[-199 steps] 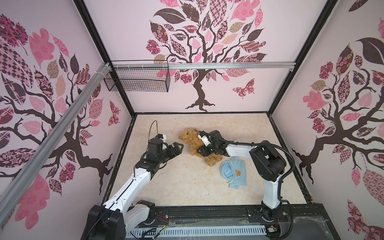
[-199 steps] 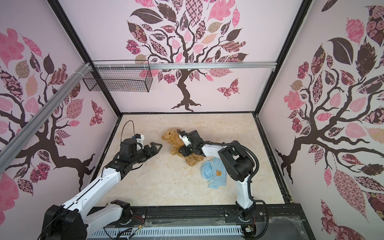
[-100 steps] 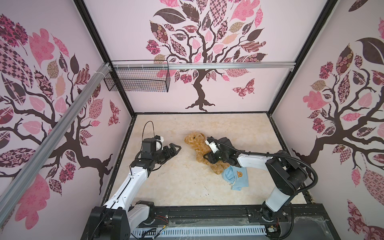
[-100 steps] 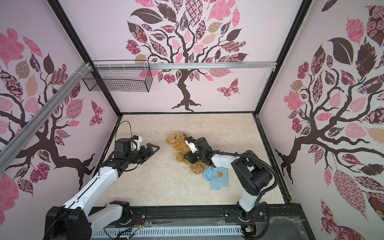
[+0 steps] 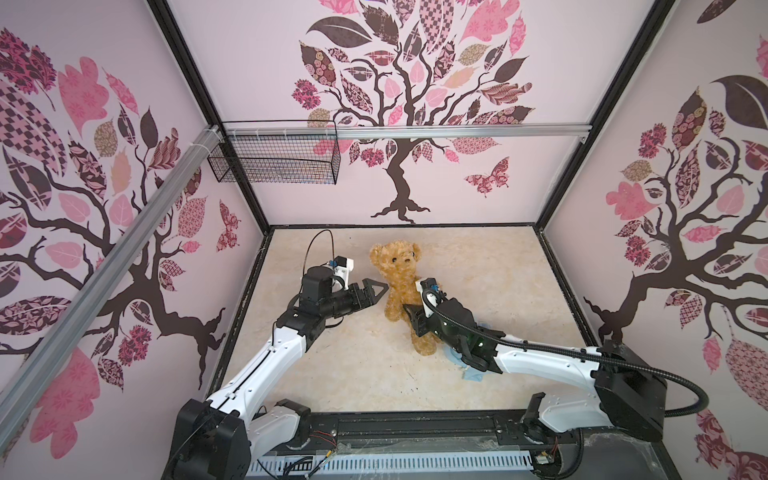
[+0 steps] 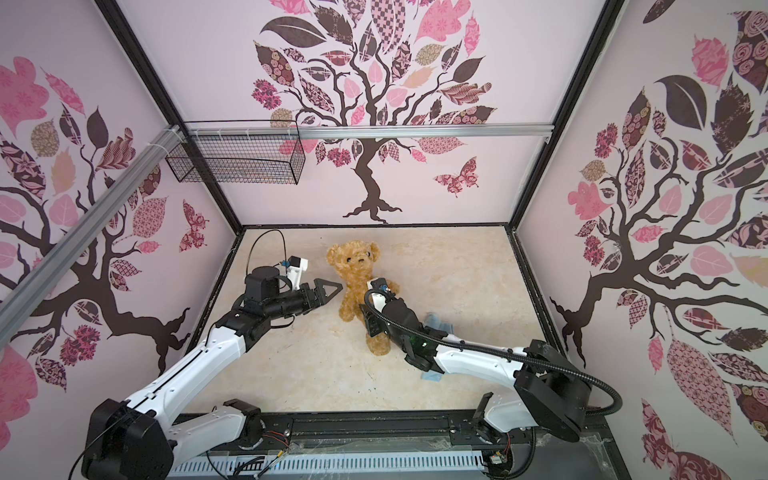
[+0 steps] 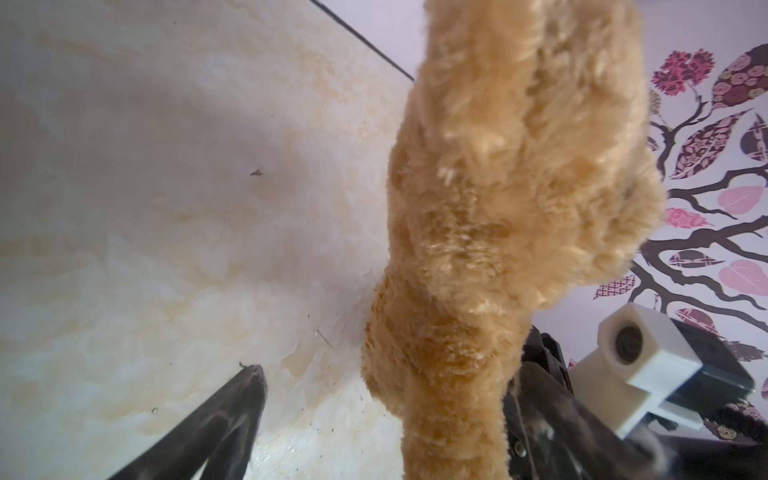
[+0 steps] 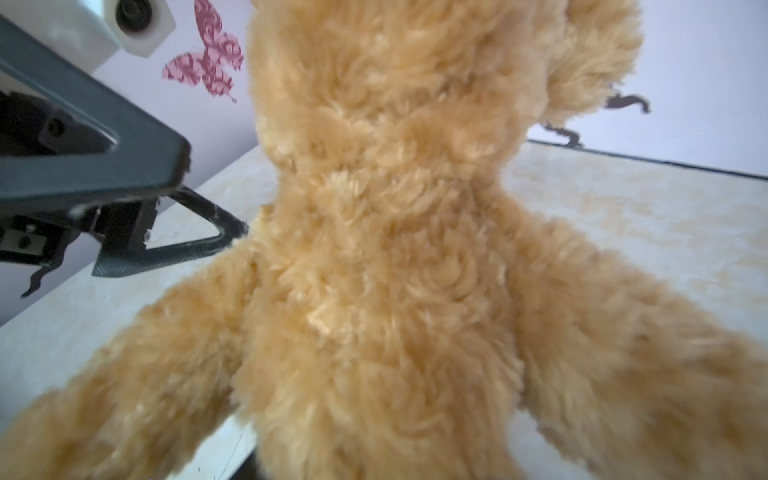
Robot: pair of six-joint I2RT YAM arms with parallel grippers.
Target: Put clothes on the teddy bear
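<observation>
Over the middle of your tabletop [image 5: 498,270], the teddy bear [image 5: 401,286] [image 6: 357,286] is upright in both top views, facing you. You cannot tell whether its feet touch the surface. Your right pincer [image 5: 412,320] is clamped on the bear's lower body. Your left pincer [image 5: 376,293] stands wide apart, holding nothing, its tips just beside the bear's arm. A light blue cloth [image 5: 473,374] lies under your right arm, mostly hidden.

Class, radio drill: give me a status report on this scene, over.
Left end effector open beside teddy bear. Right end effector gripping its lower body. Bear undressed; blue shirt mostly under right arm.
</observation>
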